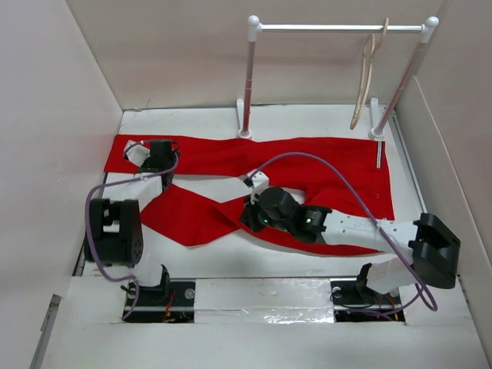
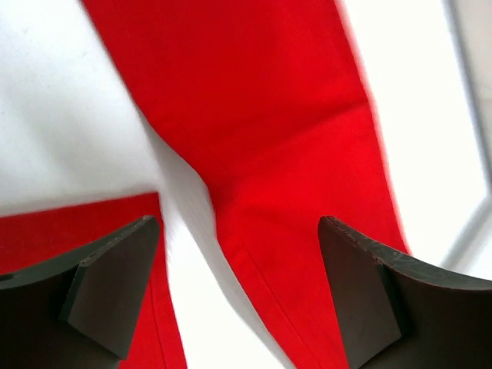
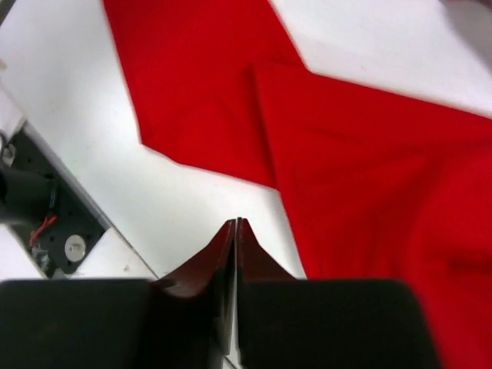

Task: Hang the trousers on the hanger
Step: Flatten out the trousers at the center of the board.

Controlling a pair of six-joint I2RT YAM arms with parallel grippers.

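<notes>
Right gripper point(image 3: 236, 227): fingers pressed together, tips over the bare table point(image 3: 204, 204), just beside the near edge of the trousers point(image 3: 369, 192); no cloth visibly pinched.
Left gripper point(image 2: 238, 224): jaws spread wide and empty, hovering over the left end of the trousers, where 2 red bands part around a white strip of table.
Trousers: flat on the table, long axis running left to right, 1 leg folded diagonally toward the near side.
Hanger point(image 1: 367, 77): hooked on the bar of the rack point(image 1: 338, 28), far right, beyond the trousers' far edge.
Deciding relation: the hanger lies away and to the right of both grippers; the right arm is nearer.
</notes>
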